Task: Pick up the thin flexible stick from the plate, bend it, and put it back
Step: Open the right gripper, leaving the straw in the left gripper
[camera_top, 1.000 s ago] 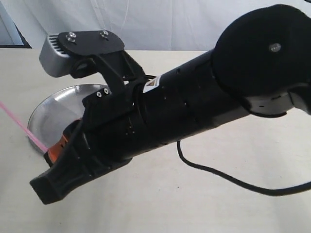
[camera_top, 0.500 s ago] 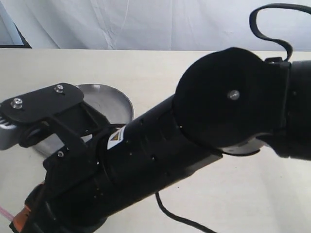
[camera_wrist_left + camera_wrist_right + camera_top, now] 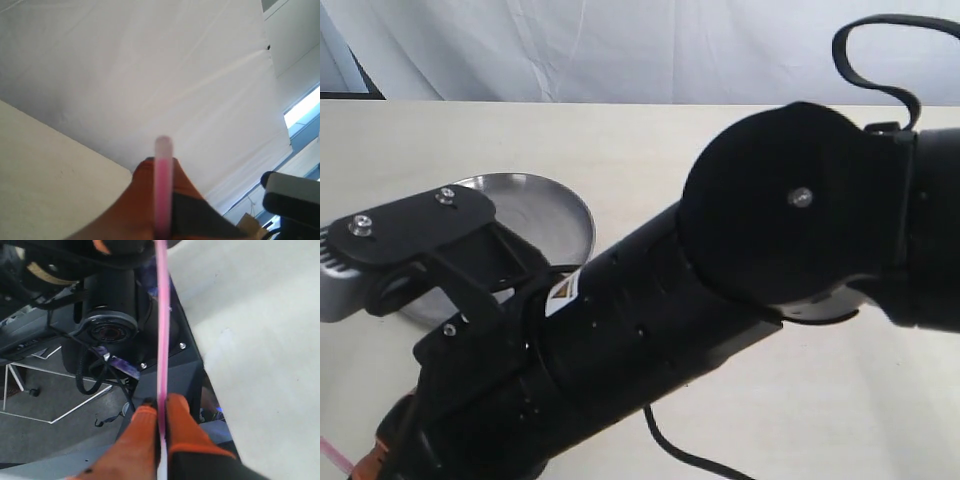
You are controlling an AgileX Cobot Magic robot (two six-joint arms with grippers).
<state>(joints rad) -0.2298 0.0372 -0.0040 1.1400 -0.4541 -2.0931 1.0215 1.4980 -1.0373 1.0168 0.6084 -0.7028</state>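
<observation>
The thin flexible stick [image 3: 162,330] is a straight pink strand held off the plate. My right gripper [image 3: 161,407] is shut on it, its orange fingers [image 3: 145,427] pinching one end. The left gripper [image 3: 163,165] is shut on the other part, and the whitish tip [image 3: 163,145] pokes out past its orange pads. In the exterior view only a short pink bit of the stick [image 3: 330,452] shows at the lower left corner, beside an orange fingertip [image 3: 386,438]. The silver plate [image 3: 555,215] lies on the table, partly hidden behind the black arm.
A thick black arm [image 3: 720,300] with its wrist camera bracket [image 3: 410,230] fills most of the exterior view, crossing from right to lower left. A black cable [image 3: 690,455] trails on the beige table [image 3: 650,150]. White curtain hangs behind.
The black arm swung down toward the lower left, carrying the stick almost out of the exterior view and uncovering the plate's right part but covering much of its left. Over the last half second it barely shifted.
</observation>
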